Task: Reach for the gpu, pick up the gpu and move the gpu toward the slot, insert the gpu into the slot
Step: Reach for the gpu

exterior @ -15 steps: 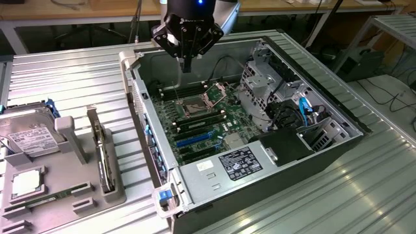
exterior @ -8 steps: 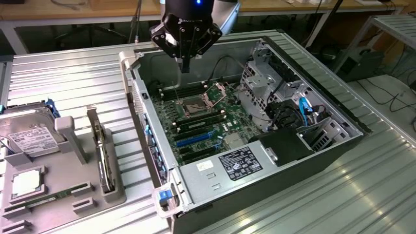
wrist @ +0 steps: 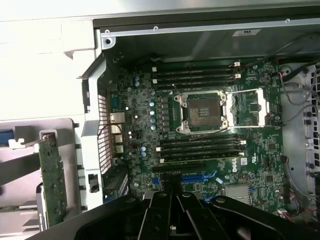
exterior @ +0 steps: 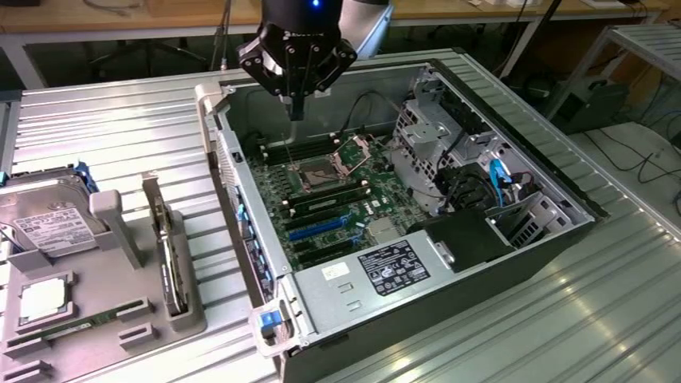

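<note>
Right now I have the gripper (exterior: 297, 112) hanging over the open case (exterior: 447, 319), high above the board (exterior: 352, 199). Its fingers look pressed together, with nothing between them. The gpu (exterior: 171, 251) stands on edge in the grey rack (exterior: 117, 231) outside the case, on the exterior view's left, well apart from the gripper.

Open room under the hand (exterior: 296, 114) above the motherboard (exterior: 338, 209), case walls (exterior: 236, 191) around.
</note>
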